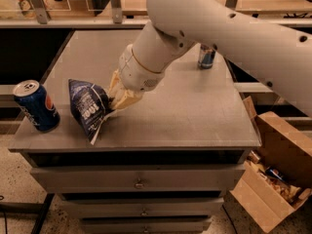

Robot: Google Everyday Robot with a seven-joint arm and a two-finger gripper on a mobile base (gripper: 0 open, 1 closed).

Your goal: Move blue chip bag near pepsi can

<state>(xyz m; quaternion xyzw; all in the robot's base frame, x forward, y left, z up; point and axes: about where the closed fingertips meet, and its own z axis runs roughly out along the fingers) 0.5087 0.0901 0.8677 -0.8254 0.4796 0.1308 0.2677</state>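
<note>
Dark navy and crinkled, the blue chip bag point(87, 107) sits tilted at the front-left of the grey table point(195, 111), near the pepsi can point(36, 106) but apart from it. The gripper point(113, 101) is at the bag's right side, its pale fingers point(126, 99) opening to let go of the bag. A slim can point(206, 56) stands at the back.
</note>
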